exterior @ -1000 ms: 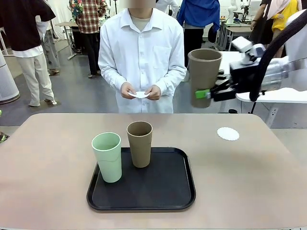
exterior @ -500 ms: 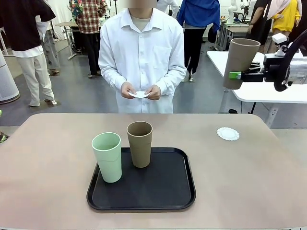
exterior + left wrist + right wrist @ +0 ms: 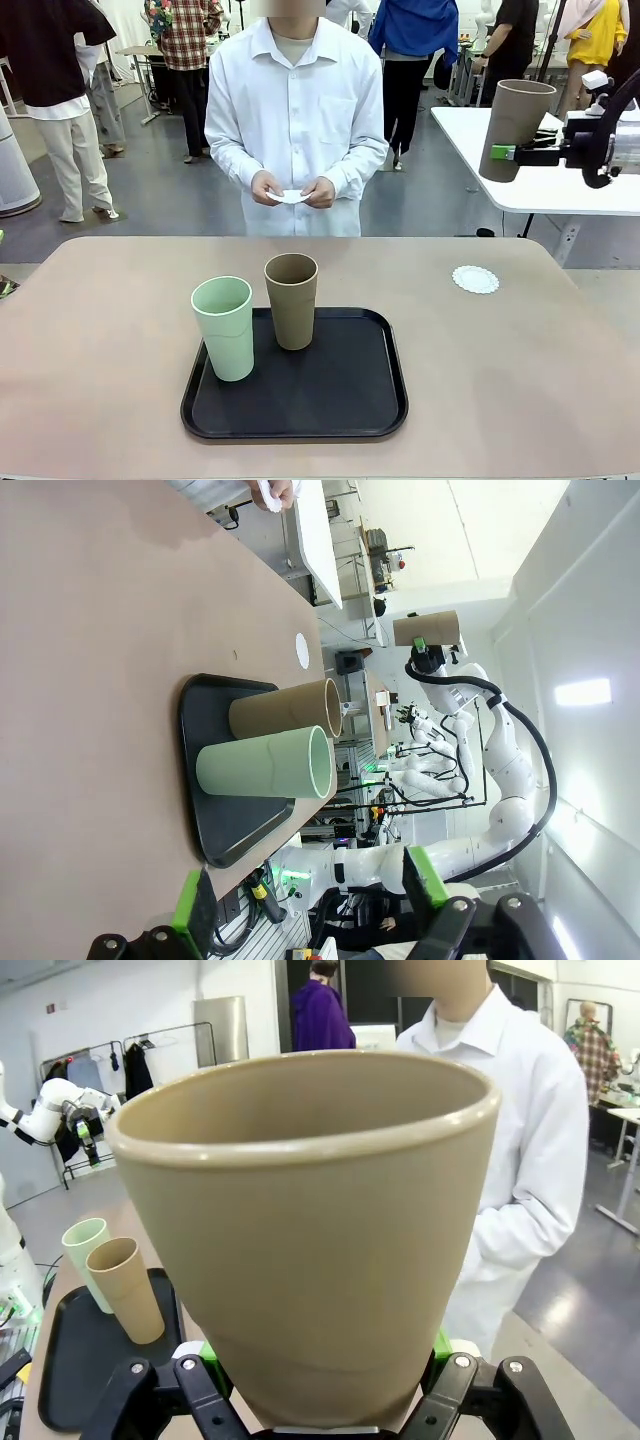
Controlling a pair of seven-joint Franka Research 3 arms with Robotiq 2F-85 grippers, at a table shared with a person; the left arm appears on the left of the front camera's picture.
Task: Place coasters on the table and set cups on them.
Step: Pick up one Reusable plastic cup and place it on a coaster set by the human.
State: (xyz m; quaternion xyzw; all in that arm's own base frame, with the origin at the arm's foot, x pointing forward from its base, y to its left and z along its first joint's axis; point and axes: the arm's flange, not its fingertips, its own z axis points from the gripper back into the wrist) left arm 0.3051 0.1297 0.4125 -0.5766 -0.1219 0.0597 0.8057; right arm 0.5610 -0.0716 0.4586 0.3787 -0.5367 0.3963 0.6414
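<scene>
- Right gripper (image 3: 503, 153) clamped on tan cup (image 3: 514, 128), upper right, high above table (image 3: 100, 330).
- Left gripper (image 3: 305, 905) spread, empty.
- Coaster (image 3: 475, 279) on table, right; green cup (image 3: 224, 326), brown cup (image 3: 291, 300) centre, on tray (image 3: 350, 400).

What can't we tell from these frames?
- Right wrist view: the held tan cup hides how the right fingers touch it.
- Front view: whether the person's hands hold one coaster or more; too small to count.
- Front view: the right arm is cut off by the right edge.
- Left wrist view: the left fingers are cut by the bottom edge.
</scene>
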